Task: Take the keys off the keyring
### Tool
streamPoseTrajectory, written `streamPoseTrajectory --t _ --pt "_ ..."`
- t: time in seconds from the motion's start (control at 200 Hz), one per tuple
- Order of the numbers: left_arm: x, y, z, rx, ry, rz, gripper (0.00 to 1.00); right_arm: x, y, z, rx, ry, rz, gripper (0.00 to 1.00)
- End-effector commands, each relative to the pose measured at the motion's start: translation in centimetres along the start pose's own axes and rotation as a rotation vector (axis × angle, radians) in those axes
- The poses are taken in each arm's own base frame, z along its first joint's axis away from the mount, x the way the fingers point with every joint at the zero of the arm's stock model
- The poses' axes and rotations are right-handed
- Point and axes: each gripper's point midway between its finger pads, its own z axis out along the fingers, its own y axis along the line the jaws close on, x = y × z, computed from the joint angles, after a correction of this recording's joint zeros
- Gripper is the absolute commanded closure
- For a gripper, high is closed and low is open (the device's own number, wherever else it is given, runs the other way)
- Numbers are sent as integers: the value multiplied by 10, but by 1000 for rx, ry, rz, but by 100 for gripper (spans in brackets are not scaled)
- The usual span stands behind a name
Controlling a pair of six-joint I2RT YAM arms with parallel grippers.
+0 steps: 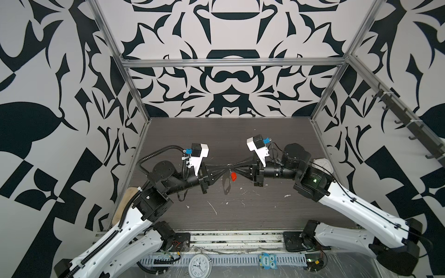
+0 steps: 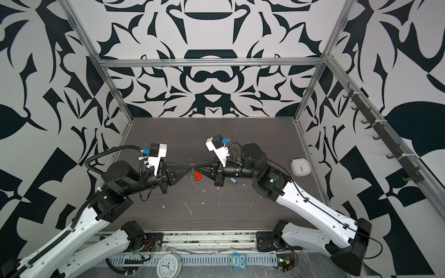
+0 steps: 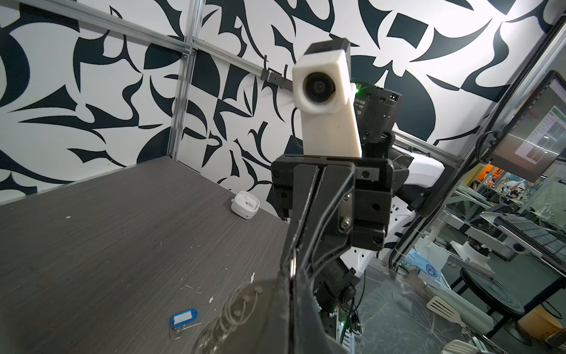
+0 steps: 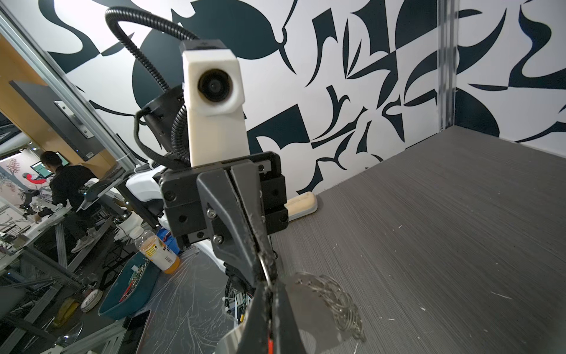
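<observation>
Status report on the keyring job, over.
Left gripper and right gripper both shut on the keyring, tip to tip above the table. Red key hangs from it; blue key lies free on the table. Nothing blocking the arms.

Even, fairly bright light falls from above, so the dark table [image 1: 240, 144] carries only soft shadows under the arms. Both top views stretch the patterned walls [image 1: 48, 120] toward the edges — a wide-lens warp. In the wrist views whatever sits nearest smears: the keyring [image 3: 237, 303] [image 4: 337, 297] reads as glassy, out-of-focus loops, while distant surfaces stay sharp. Wrinkled clear film [image 4: 183, 306] glints.
</observation>
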Motion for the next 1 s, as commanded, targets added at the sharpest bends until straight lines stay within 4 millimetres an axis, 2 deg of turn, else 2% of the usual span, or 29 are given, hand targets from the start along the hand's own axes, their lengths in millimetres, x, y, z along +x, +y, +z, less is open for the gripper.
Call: streamPoseTrajectory --t 0.0,0.085,0.2,0.335,0.51,0.745,0.995 --pt "-6 -4 -7 -20 8 33 79 -12 11 -12 25 18 -43 100" --pt "2 -4 -10 -38 66 40 69 -1 8 -17 62 110 -56 100" --pt "13 -11 -4 21 170 9 67 13 10 -22 63 226 -68 100" --pt "20 -15 4 71 245 -37 67 19 11 -24 58 294 -76 100" --pt "19 -21 7 117 263 -53 69 17 11 -23 58 300 -77 100" --pt "23 -21 13 143 290 -90 78 15 10 -20 58 305 -73 100" --pt "29 -13 17 118 314 -112 78 8 11 -19 63 287 -84 100"
